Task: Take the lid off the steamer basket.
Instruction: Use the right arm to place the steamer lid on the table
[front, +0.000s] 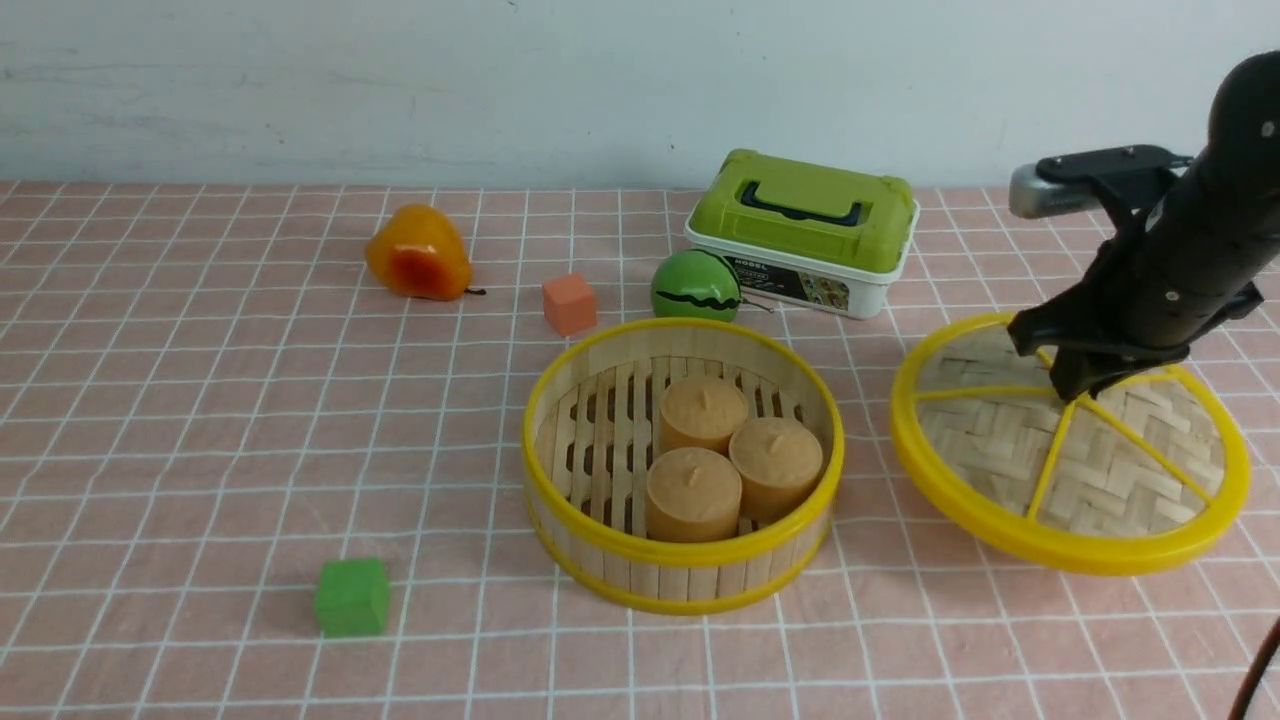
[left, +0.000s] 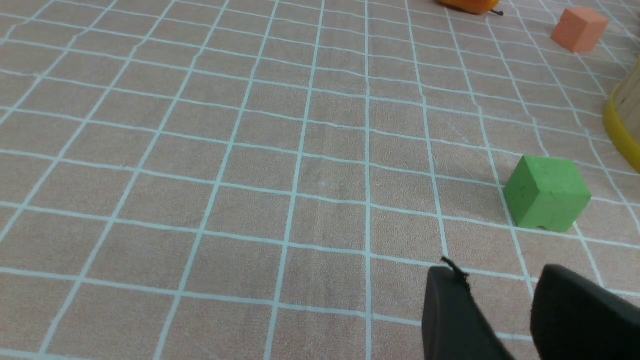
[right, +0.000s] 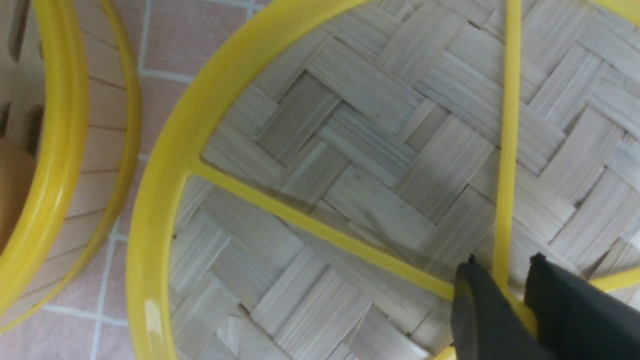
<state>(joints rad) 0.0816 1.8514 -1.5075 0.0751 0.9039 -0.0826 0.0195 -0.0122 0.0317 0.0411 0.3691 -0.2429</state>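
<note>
The right gripper (front: 1075, 390) is pinched on the small centre knob of the flat round lid (front: 1000, 440) of woven pale bamboo with a yellow plastic rim and spokes. The right wrist view shows this best: the two black fingers (right: 475, 310) stand on either side of the yellow hub where the spokes meet, which the front view hides behind the arm.

The lid is off the basket, near the right edge of the tabletop (front: 200, 450), a pink cloth with white grid lines. It is held about level. I cannot tell whether its near rim touches the cloth. In the right wrist view a narrow strip of cloth separates the lid's rim from the low round steamer basket (front: 680, 575) of bamboo slats and yellow rings. The basket stands open mid-table, towards the near edge, holding three tan cylinders (front: 693, 495).

Only the left wrist view shows the left gripper (left: 502, 280). Its jaws are slightly apart with cloth showing between them and nothing held. Near it sits a green foam cube (left: 546, 200), by the near edge left of the basket.

Towards the far edge the front view shows an orange toy pear (front: 418, 254), an orange cube (front: 569, 303), a green striped toy melon (front: 695, 286) and a white box with a green handled cover (front: 805, 230).
</note>
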